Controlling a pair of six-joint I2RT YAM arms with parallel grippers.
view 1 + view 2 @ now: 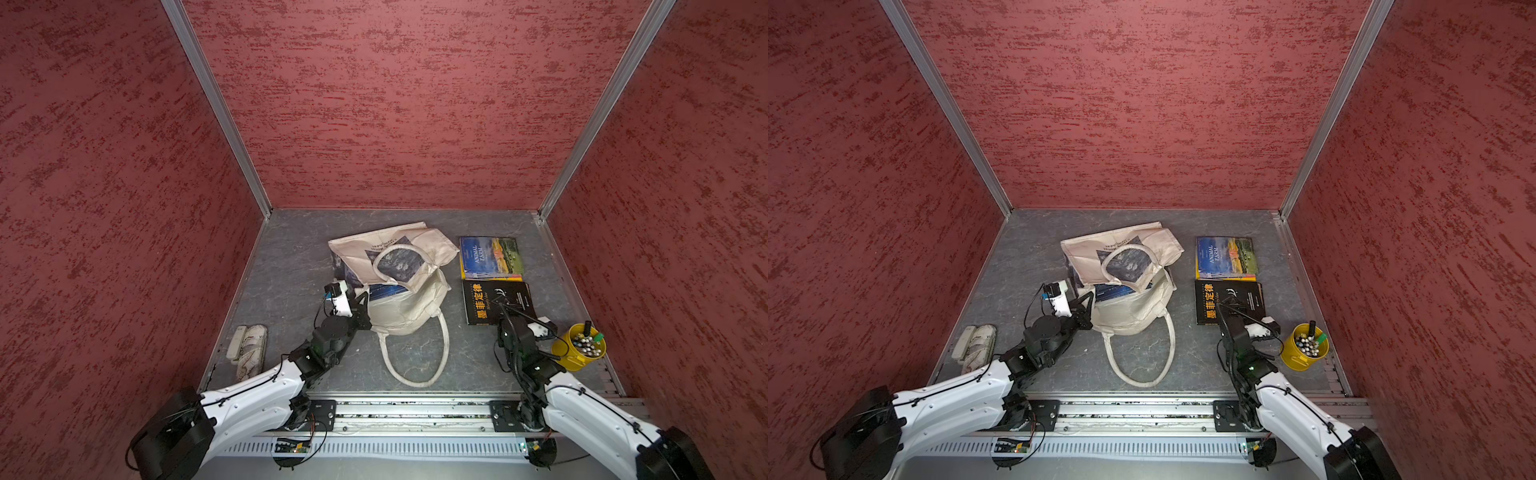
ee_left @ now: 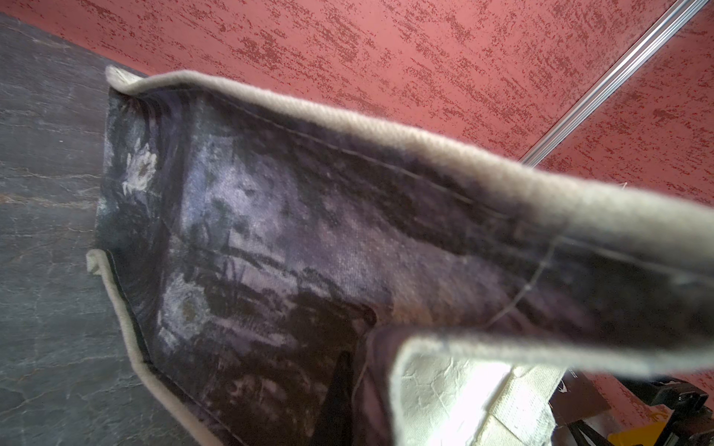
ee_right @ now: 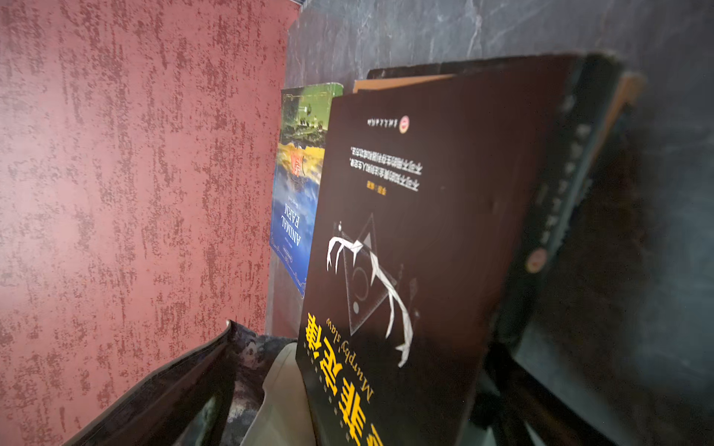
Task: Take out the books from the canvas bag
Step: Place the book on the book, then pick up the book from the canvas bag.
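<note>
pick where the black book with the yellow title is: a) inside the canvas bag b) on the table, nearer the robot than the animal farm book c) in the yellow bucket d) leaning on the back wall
b: the black book lies on the table right of the canvas bag, with the Animal Farm book just beyond it.

Cream canvas bag [image 1: 399, 316] slumped mid-table, blue book [image 1: 386, 291] in its mouth; landscape book [image 1: 492, 257] and black book [image 1: 496, 301] lying alongside.
</note>
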